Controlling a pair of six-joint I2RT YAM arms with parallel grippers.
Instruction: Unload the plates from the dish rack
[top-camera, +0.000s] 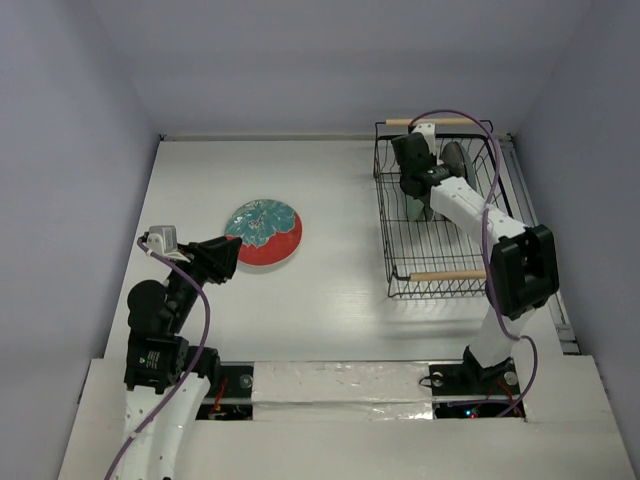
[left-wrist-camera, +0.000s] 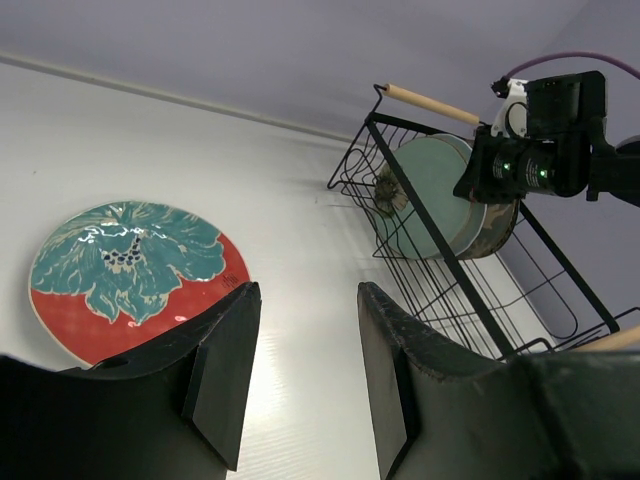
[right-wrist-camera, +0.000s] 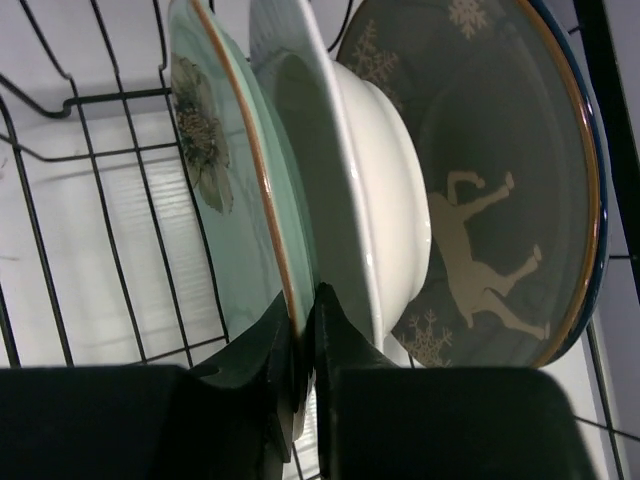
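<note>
A red plate with a teal flower (top-camera: 263, 232) (left-wrist-camera: 125, 275) lies flat on the white table. My left gripper (top-camera: 232, 255) (left-wrist-camera: 307, 300) hovers open just beside its near left edge, holding nothing. The black wire dish rack (top-camera: 385, 220) (right-wrist-camera: 110, 250) stands at the back right. Three plates stand on edge in it: a pale green floral plate (right-wrist-camera: 215, 200), a plain white plate (right-wrist-camera: 370, 200) and a grey deer plate (right-wrist-camera: 500, 200). My right gripper (top-camera: 415, 190) (right-wrist-camera: 305, 300) reaches into the rack, its jaws pinched on the floral plate's rim.
The rack has wooden rod handles at its far end (top-camera: 430, 122) and near end (top-camera: 447, 275). A raised rail (top-camera: 545, 270) runs along the table's right side, close to the rack. Walls enclose the table on three sides.
</note>
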